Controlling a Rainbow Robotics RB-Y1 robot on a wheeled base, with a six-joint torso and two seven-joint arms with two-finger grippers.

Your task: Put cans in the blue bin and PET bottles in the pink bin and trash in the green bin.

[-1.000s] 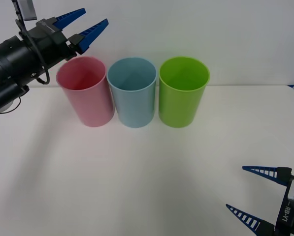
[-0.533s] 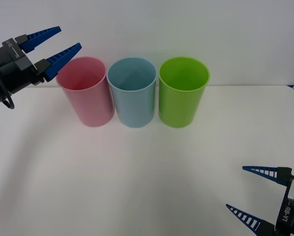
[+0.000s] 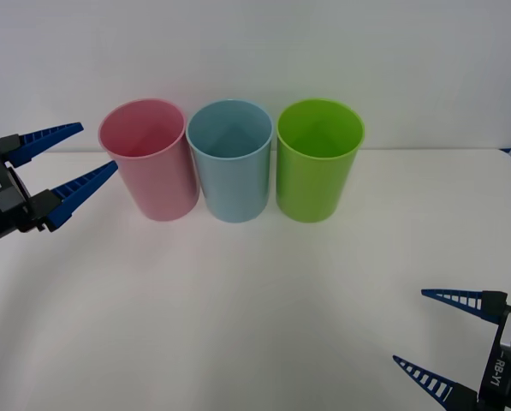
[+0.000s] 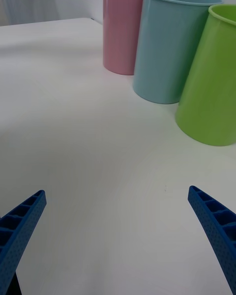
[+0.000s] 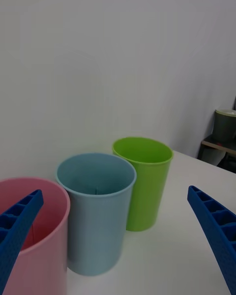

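Standing in a row at the far side of the white table (image 3: 255,308), the pink bin (image 3: 149,159), the blue bin (image 3: 231,161) and the green bin (image 3: 317,160) are upright, rims up, each just beside the next, pink toward our left and green toward our right. We see no can, bottle or piece of trash on the tabletop, and we cannot see down to the bottoms of the bins, so we cannot say where the can is.

Our left gripper (image 3: 65,163) hovers at the left edge, just beside the pink bin, its blue ribbed fingers spread wide with nothing between them. Our right gripper (image 3: 435,336) sits low at the near right corner, well apart from the bins, jaws also wide apart and empty.

We judge a small aluminium can to be light, thin-walled, easily dented and smooth enough to slip; we would take it across the middle of its body with a modest squeeze. The bins look light and tall, so a knock at the rim could tip them.
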